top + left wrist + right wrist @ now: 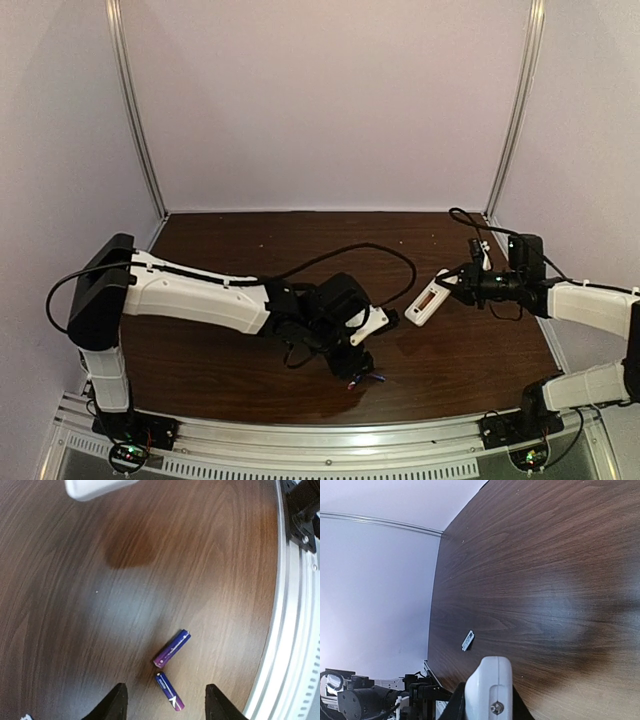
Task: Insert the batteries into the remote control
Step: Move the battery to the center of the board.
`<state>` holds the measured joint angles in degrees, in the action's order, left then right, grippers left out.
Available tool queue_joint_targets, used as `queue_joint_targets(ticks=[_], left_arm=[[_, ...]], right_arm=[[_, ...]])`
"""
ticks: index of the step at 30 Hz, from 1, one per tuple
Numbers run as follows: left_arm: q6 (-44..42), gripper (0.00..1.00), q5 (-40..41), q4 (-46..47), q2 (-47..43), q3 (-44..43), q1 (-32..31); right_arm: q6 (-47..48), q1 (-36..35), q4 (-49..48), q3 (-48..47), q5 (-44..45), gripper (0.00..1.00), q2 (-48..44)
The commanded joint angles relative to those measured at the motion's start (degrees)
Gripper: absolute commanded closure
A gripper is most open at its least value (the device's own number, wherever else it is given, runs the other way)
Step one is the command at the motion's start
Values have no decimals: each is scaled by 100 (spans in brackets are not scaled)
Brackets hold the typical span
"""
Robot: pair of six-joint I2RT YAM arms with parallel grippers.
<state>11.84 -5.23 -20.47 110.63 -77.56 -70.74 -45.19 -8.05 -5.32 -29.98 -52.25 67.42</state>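
R hand holds remote control up off table; L hand open over batteries.

R hand (449, 286) is clamped on one end of the remote control (427, 300), which hangs in the air over the right-centre of the table (250, 235), long axis slanted, reddish recessed compartment facing up toward the top cam. In the R wrist view its white end (490, 685) sits btwn the dark fingers. L hand (165, 695) points down near the table's front edge, jaws moderately apart w/ nothing btwn them. Both batteries (171, 648) lie flat on the wood just under it. One is slanted and the 2nd (169, 692) is below it, near ends close together. A small flat white piece (467, 640) lies on the table, well apart from the remote.
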Motion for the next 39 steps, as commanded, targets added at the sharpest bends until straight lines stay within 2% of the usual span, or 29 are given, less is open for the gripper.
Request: queue_joint_targets(ticks=[1,7,11,15,19,23,39], left_arm=[[-1194,45,-377,-115,327,-287,-36],[-1856,45,-525,-451,619,-739,-36],[-1588,48,-220,-1152,937,-1215,-8],[-886,48,-128,-1167,686,-754,-10],[-575,48,34,-1142,565,-521,-5],[-500,48,68,-1047,609,-480,-10],[-551,64,209,-1126,931,-498,-8]], right_arm=[[-37,253,-34,163,-113,100,-188],[-95,414,-129,250,-191,100,-201],[-106,436,-119,247,-247,100,-181],[-75,439,-84,264,-242,100,-212],[-58,445,-79,282,-261,100,-186],[-43,445,-83,283,-268,100,-181],[-27,445,-83,229,-286,100,-124]])
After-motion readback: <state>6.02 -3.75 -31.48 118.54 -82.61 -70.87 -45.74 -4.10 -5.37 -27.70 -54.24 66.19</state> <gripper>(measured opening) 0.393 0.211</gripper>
